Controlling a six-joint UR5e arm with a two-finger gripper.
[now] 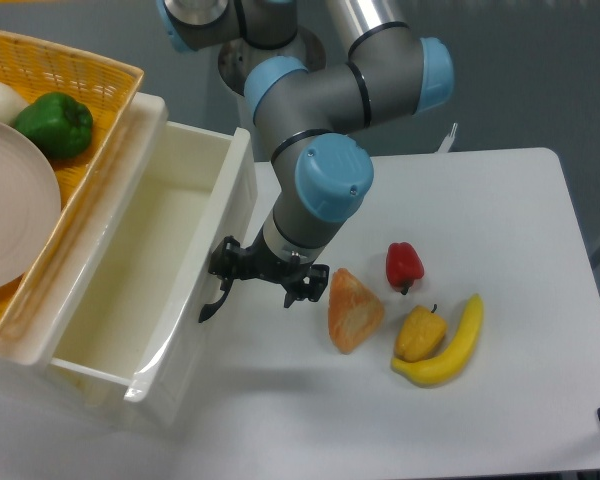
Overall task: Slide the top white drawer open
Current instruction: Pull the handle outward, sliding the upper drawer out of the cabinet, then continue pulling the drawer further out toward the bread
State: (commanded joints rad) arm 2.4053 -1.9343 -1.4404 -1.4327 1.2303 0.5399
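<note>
A glossy white top drawer [130, 270] with a black curved handle [216, 297] is shown. A woven yellow-orange basket [90, 170], green bell pepper [55, 123], red pepper [404, 264] and yellow banana [452, 345] are seen.
</note>
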